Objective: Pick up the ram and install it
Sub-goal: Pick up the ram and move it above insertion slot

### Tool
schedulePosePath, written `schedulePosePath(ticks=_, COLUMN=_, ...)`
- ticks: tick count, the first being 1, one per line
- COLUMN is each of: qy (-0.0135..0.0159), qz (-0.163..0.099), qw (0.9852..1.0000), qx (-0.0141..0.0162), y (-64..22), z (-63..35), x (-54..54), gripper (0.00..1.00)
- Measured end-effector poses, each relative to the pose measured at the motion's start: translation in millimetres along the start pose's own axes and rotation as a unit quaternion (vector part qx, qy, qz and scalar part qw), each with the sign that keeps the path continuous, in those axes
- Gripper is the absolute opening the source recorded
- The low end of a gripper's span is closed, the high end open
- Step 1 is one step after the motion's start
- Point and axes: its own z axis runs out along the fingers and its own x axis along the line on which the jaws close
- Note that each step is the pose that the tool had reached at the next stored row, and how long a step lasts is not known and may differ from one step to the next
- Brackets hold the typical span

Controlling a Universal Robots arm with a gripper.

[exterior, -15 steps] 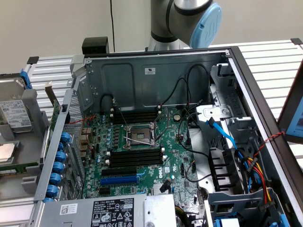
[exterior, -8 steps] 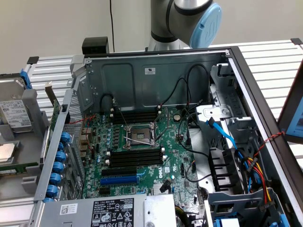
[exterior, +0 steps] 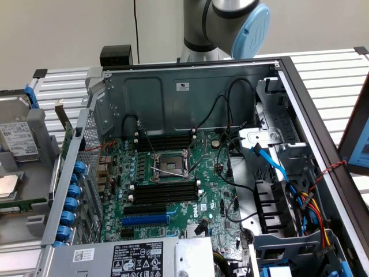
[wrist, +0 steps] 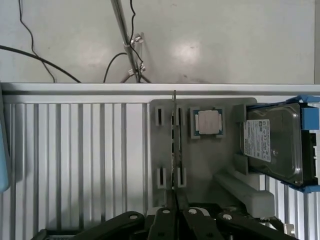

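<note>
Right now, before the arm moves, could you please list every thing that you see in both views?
ram: one, green, on edge in the tray, well below the gripper.
processor chip: one, silver, in the tray beside the ram.
hard drive: one, silver-black, blue frame, on the tray.
tray: one, grey, on the slatted table.
slatted table: one, pale grey, under the tray.
computer case: one, grey, open, exterior view's centre.
motherboard: one, green, inside the case.
long slots: several, black, on the motherboard.
short slot: one, blue, beside the long slots.
cables: several, black, blue, red, yellow, inside the case.
robot arm: one, grey with blue cap, behind the case.
gripper: one, black, high above the tray.
</note>
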Motion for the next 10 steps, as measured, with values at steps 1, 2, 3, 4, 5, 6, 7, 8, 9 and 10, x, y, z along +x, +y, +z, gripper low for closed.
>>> schedulePosePath(ticks=1, qy=-0.001, qz=0.0, qw=1.0, qx=-0.0028, y=-0.3, z=-0.5, x=0.4, gripper=0.12)
schedulePosePath(ticks=2, qy=-0.0015, qz=0.0, qw=1.0, qx=-0.0049, y=-0.7, z=-0.9, x=0.8, gripper=0.12)
schedulePosePath(ticks=3, qy=-0.0015, qz=0.0, qw=1.0, qx=-0.0066, y=-1.0, z=-1.2, x=0.9, gripper=0.12)
schedulePosePath(ticks=4, qy=-0.0015, qz=0.0, qw=1.0, qx=-0.0069, y=-1.0, z=-1.2, x=1.0, gripper=0.12)
schedulePosePath(ticks=5, qy=-0.0015, qz=0.0, qw=1.0, qx=-0.0069, y=-1.0, z=-1.2, x=1.0, gripper=0.12)
schedulePosePath(ticks=6, qy=-0.0015, qz=0.0, qw=1.0, qx=-0.0069, y=-0.9, z=-1.1, x=1.0, gripper=0.12)
schedulePosePath(ticks=7, qy=-0.0015, qz=0.0, qw=1.0, qx=-0.0069, y=-1.0, z=-1.1, x=1.0, gripper=0.12)
schedulePosePath(ticks=8, qy=-0.0015, qz=0.0, qw=1.0, qx=-0.0069, y=-2.4, z=-1.1, x=1.1, gripper=0.12)
schedulePosePath(ticks=9, qy=-0.0015, qz=0.0, qw=1.0, qx=-0.0071, y=-4.8, z=-1.3, x=1.2, gripper=0.12)
schedulePosePath(ticks=10, qy=-0.0015, qz=0.001, qw=1.0, qx=-0.0072, y=-6.6, z=-1.3, x=1.2, gripper=0.12)
